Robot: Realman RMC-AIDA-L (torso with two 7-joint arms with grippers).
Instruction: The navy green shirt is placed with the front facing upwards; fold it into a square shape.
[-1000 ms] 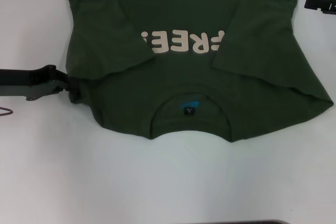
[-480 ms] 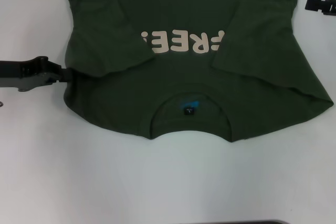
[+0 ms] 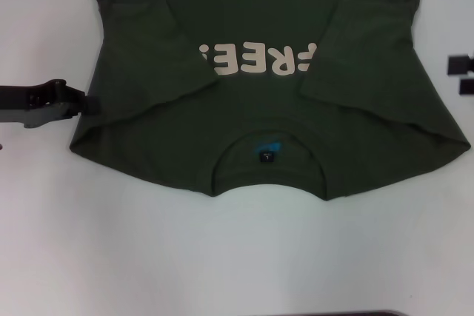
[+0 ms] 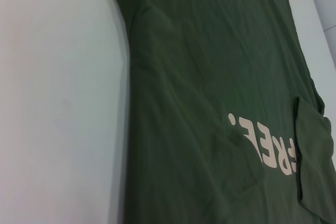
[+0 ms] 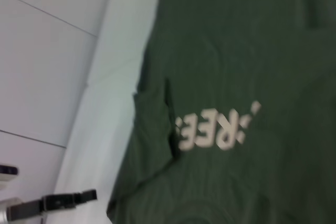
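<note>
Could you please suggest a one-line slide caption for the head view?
Olive-green "FREE!" T-shirt, sleeves folded inward, on a white table; left tool at its edge.

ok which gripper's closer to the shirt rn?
Left. The left gripper sits at the navy green shirt's left edge; the right gripper is off its right side with bare table between.

The shirt (image 3: 259, 116) lies flat on the white table, front up, collar nearest the robot, so the cream "FREE!" lettering (image 3: 255, 61) reads upside down from the head view. It is dark olive green. Both short sleeves are folded inward over the chest, the right one covering the lettering's start. A small black and blue label (image 3: 265, 153) shows inside the neckline.
</note>
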